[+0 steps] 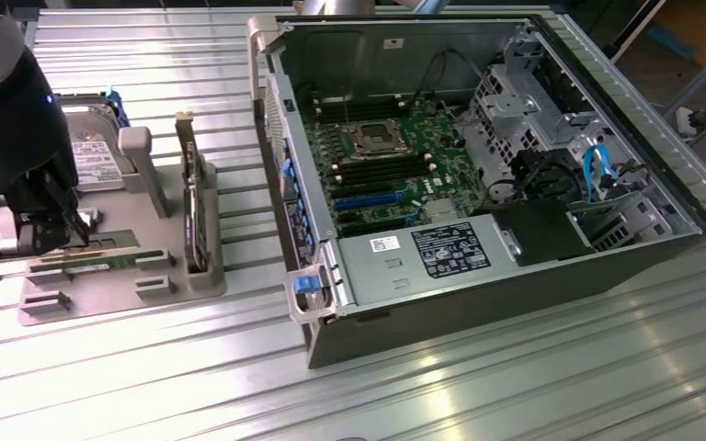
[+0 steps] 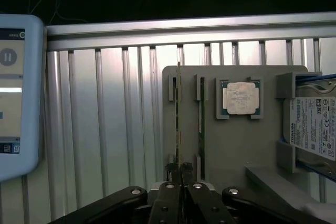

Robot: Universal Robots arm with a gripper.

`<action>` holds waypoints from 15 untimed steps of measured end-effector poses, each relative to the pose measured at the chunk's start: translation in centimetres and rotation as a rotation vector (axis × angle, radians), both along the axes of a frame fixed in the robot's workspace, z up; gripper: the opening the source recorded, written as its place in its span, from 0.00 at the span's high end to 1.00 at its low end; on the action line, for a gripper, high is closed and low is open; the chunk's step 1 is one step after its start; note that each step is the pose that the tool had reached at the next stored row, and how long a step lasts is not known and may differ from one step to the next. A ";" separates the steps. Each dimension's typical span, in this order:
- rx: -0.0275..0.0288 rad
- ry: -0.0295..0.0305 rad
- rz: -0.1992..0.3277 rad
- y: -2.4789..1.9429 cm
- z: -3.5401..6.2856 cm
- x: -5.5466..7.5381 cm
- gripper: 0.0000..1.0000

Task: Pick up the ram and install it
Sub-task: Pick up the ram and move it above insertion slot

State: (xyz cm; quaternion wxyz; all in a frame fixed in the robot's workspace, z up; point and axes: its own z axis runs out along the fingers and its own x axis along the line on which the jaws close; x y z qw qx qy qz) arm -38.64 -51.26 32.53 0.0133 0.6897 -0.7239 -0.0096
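Wrist view: gripper (image 2: 181,171) fingers seem clamped on the ram (image 2: 178,114). It is lifted above the tray (image 2: 231,148).

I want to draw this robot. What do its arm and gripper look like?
The arm is thick and round, partly grey and partly black, with a tiny blue light on its side. The gripper is black, made of jointed bars with shiny round pins at the joints, narrowing to two slim fingers.
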 end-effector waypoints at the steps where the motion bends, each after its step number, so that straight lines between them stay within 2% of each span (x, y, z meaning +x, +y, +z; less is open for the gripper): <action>1: 0.0000 0.0000 0.000 0.00 0.18 0.0 0.88; 9: 0.0001 -0.0001 0.000 0.00 1.51 0.0 0.88; 12: 0.0000 0.0000 0.000 0.00 2.63 0.0 0.88; 15: 0.0001 -0.0001 0.000 0.00 3.27 0.0 0.88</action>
